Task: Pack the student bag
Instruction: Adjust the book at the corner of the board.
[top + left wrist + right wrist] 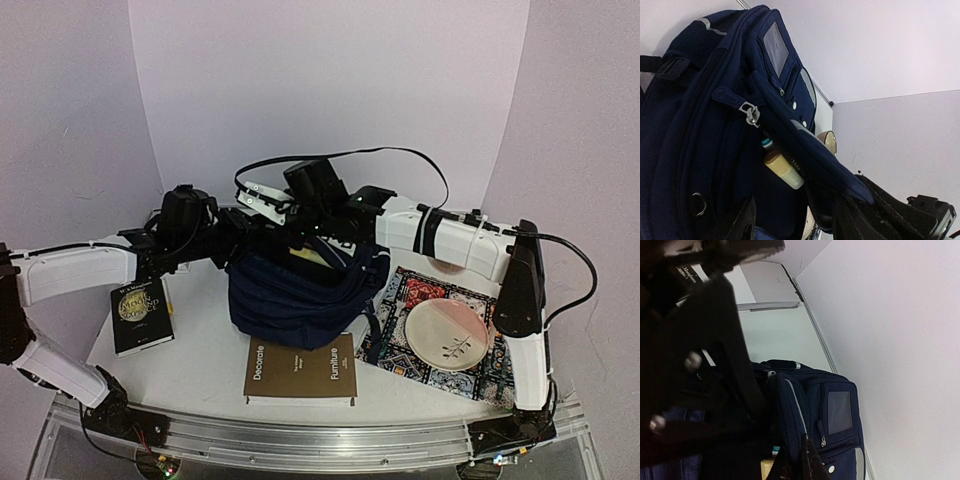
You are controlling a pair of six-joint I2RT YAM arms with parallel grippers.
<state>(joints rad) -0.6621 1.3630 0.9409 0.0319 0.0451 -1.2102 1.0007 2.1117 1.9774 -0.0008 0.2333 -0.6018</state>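
**Bag open at mid-bench, one lip pinched, books lying outside**

The student bag (295,300) sits slumped at the middle of the bench (200,355), its mouth turned up and toward the back wall. In the left wrist view one pocket gapes, with a zip pull (751,114) hanging at its upper end and a pale yellow tube (784,171) with a teal cap lying in the slit. The right fingers (801,460) are closed; the trimmed lip of a flap runs straight down into them, so they appear to be pinching it. The left fingers (742,225) stand apart at the foot of their view with bag cloth in the gap; I see no clamp on it.

Outward from the bag, a black book (141,316) lies flat to its left and a brown book (300,371) just in front; a patterned mat (415,290) just beside it on the right carries a plate (447,335).

The risks, as I judge them: thin cloth could slip out of so narrow a pinch, and the mouth would sag shut; the tube could slide out if its pocket tips further; both wrists crowd over the same opening and could knock each other; a pull on the limp bag could drag it into the brown book.

The main compartment's inside is hidden; a yellowish edge shows in the mouth from above, but I cannot tell what it is. A dark mass close to the lens blocks much of the right wrist view; at the lower right of the left wrist view I cannot sort finger from strap.
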